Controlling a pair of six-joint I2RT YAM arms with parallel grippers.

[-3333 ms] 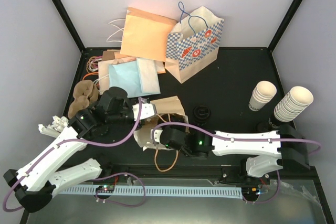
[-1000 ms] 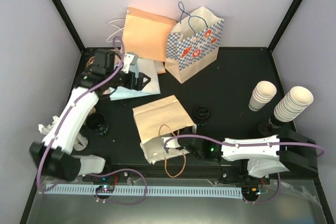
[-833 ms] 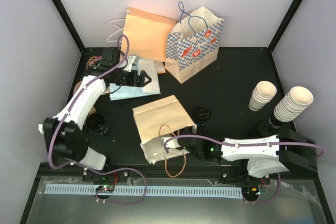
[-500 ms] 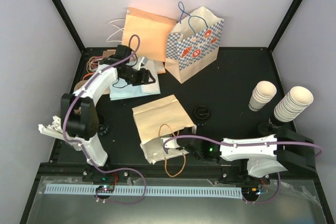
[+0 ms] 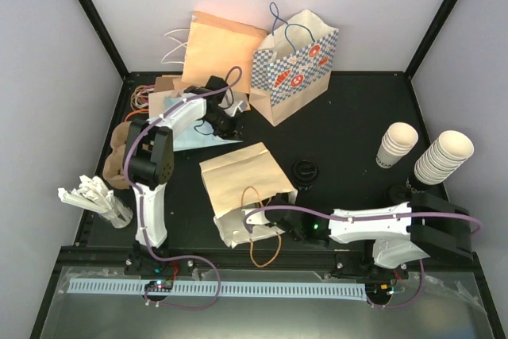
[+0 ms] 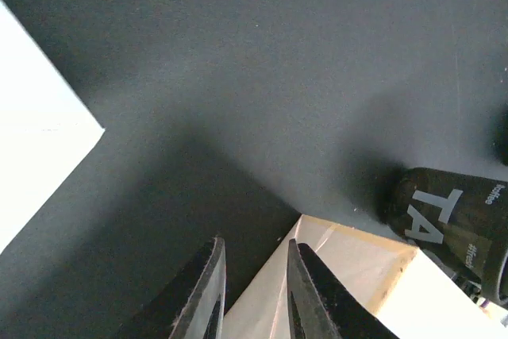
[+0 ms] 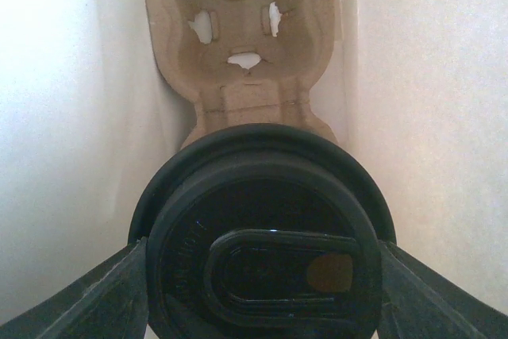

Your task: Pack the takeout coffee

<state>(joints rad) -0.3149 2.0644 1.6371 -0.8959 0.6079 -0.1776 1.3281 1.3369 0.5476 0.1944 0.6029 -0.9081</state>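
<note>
The takeout coffee's black lid (image 7: 262, 220) fills the right wrist view. My right gripper (image 7: 262, 275) is shut on it, one finger against each side. It sits inside the brown paper bag (image 5: 238, 176), which lies on its side, and pale bag walls (image 7: 48, 117) show on both sides. A cardboard cup carrier (image 7: 242, 45) lies deeper in the bag. From above, the right arm reaches left into the bag's mouth and the cup is hidden. My left gripper (image 5: 228, 121) hovers at the back left above a light blue bag (image 5: 190, 129). Its jaws (image 6: 254, 241) stand narrowly open and hold nothing.
A checkered gift bag (image 5: 295, 65) and an orange bag (image 5: 222, 49) stand at the back. A black lidded cup (image 5: 305, 171) stands right of the brown bag. Stacks of lidless cups (image 5: 442, 156) lie at the right. Brown carriers (image 5: 119, 152) and white bits (image 5: 91, 198) lie at the left.
The left arm has swung from the left side toward the back centre, and its jaws have opened from nearly shut to a small gap. The right arm has stayed in the bag.
</note>
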